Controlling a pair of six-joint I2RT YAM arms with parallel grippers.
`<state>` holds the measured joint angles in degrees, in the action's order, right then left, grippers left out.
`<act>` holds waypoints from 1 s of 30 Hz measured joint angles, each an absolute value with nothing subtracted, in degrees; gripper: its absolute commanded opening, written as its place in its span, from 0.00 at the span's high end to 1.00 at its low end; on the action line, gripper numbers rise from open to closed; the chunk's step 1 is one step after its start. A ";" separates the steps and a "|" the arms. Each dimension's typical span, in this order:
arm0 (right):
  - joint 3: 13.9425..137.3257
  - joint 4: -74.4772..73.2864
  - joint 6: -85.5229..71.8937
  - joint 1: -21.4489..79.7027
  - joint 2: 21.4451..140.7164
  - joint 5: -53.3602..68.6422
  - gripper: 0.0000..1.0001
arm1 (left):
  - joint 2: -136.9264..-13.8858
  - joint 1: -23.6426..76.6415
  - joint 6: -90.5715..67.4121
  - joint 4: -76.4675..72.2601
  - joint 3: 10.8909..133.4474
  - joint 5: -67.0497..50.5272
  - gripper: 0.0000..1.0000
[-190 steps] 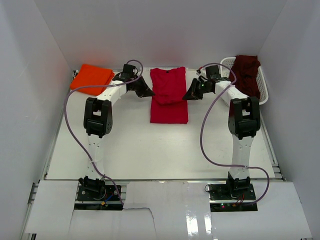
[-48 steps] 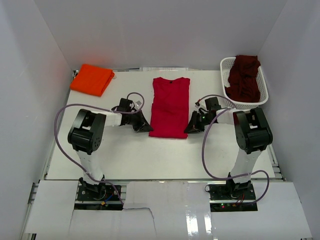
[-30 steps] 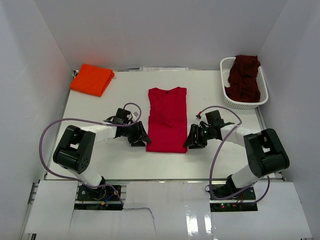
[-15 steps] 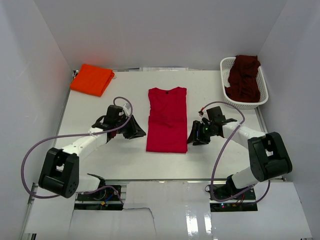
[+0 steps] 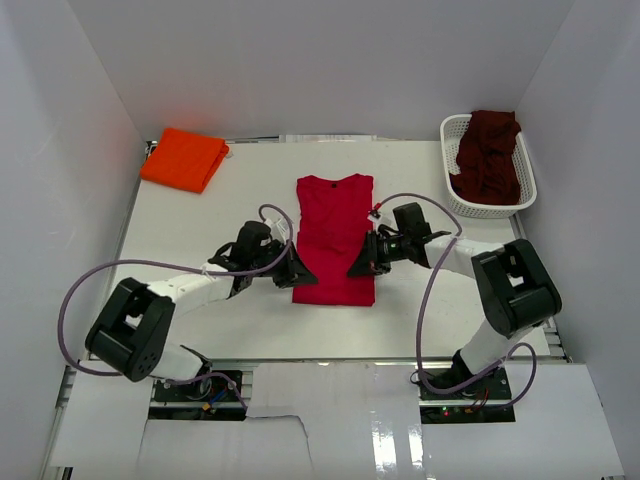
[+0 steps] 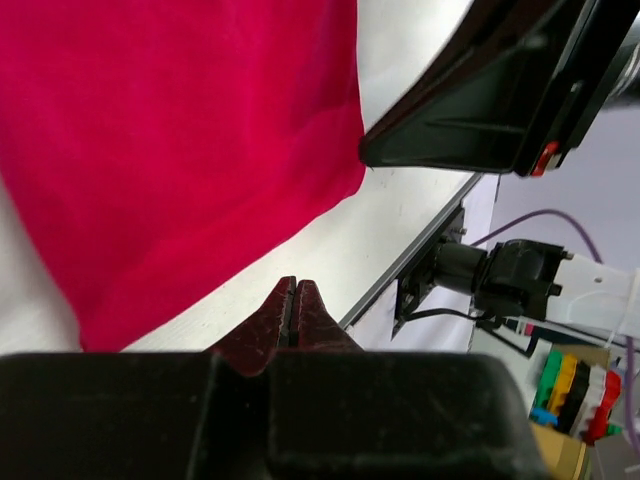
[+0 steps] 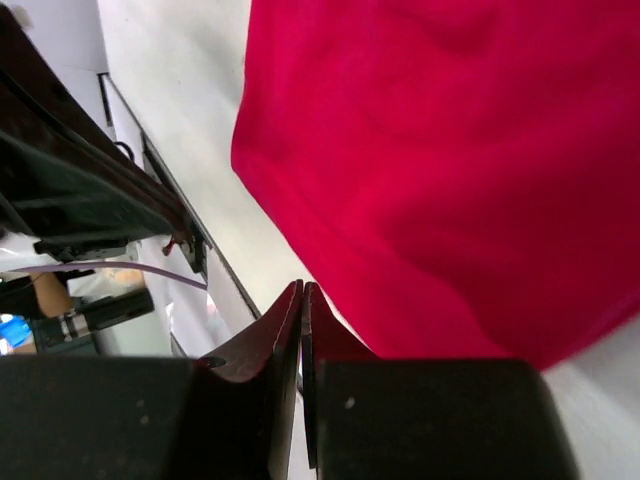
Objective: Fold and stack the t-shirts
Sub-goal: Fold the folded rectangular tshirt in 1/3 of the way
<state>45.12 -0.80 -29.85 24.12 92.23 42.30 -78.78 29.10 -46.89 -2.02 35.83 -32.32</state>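
A white lattice basket [image 5: 483, 209] is sitting at the far right corner of the tabletop [image 5: 420, 320]. It is holding the dark maroon t-shirt [image 5: 490, 150], which is lying bunched in a heap that is filling most of the basket and rising over its far rim. Nothing else is showing inside it.

The orange t-shirt [image 5: 183, 158] is lying folded at the far left corner, well apart from the basket.

The red t-shirt [image 5: 335, 235] is lying flat in the middle of the tabletop as a long narrow strip, its collar pointing to the far edge and its hem to the near edge.

Both arms are reaching low over the tabletop toward the hem end, one from each side. The left fingers [image 6: 312, 318] are pressing tightly together with no gap between them, their tips sitting over the red cloth just inside the shirt's left edge. The right fingers [image 7: 284, 325] are likewise pinching tip to tip, over the red cloth [image 7: 450, 150] well inside its right edge. Whether either pair is catching any cloth is not clear from these views. In the left wrist view the black body of the other arm [image 6: 500, 90] is hanging over the far side of the shirt. Purple cables [image 5: 90, 285] are looping from the arms.
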 measured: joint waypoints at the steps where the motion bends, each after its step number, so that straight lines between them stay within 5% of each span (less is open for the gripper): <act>1: 45.58 0.95 -30.61 24.23 93.89 43.48 0.92 | -80.27 30.09 -47.05 -3.42 35.90 -32.40 1.00; 12: 55.09 15.31 -37.12 27.20 110.39 50.76 0.92 | -96.09 35.00 -50.22 -18.74 36.05 -33.67 1.00; 30: 58.63 25.26 -41.25 29.61 121.91 52.36 0.92 | -98.96 35.66 -52.69 -27.42 31.44 -32.73 1.00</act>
<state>58.63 25.26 -41.25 29.61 121.91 52.36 -98.96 35.66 -52.69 -27.42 31.44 -32.73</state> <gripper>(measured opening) 0.078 0.028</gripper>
